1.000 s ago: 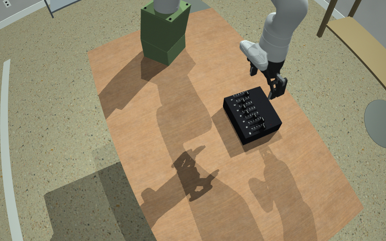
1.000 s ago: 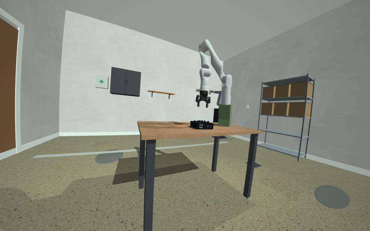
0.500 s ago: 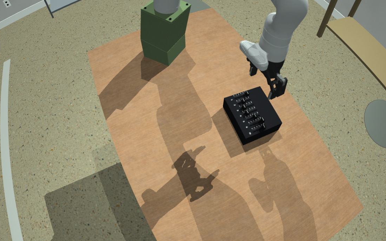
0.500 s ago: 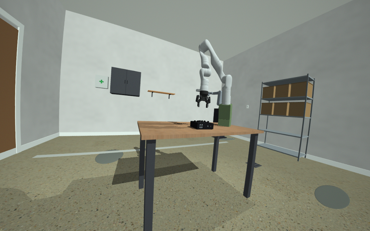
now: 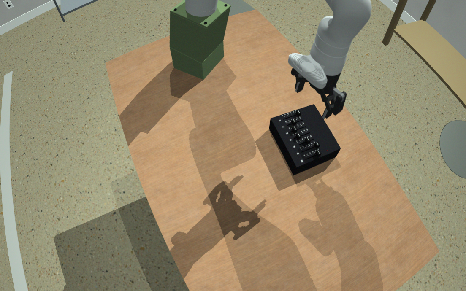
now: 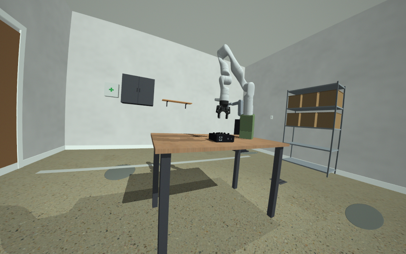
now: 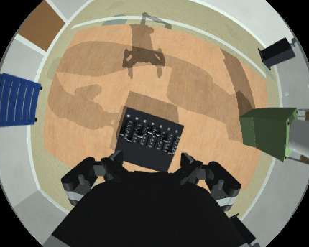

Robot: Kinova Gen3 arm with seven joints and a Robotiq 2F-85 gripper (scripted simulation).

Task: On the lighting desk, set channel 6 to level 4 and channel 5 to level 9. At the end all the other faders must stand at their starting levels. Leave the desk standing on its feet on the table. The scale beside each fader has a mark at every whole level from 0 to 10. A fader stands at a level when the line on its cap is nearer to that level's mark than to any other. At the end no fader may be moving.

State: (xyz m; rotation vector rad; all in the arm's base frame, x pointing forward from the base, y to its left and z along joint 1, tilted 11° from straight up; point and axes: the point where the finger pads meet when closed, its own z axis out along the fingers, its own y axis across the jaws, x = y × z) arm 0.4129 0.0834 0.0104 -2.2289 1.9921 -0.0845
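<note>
The lighting desk, a low black box on its feet, sits on the wooden table toward the right edge in the top view, well apart from the green pedestal that carries the arm. The gripper hangs well above the desk with air between them, as the exterior view shows, its fingers spread wide and nothing between them. What the coming move turns on is direction: in the top view the gripper stands over the desk's far right corner, beside the blank part of the panel, while the row of faders runs along the left part of the top face, stacked from far to near. Each slot lies across that row, so a cap travels left-right in this view. In the wrist view the desk lies just ahead of the fingertips and between them. Which strips are channels 5 and 6 cannot be read at this size; I judge the gripper must shift left and nearer, then descend.
</note>
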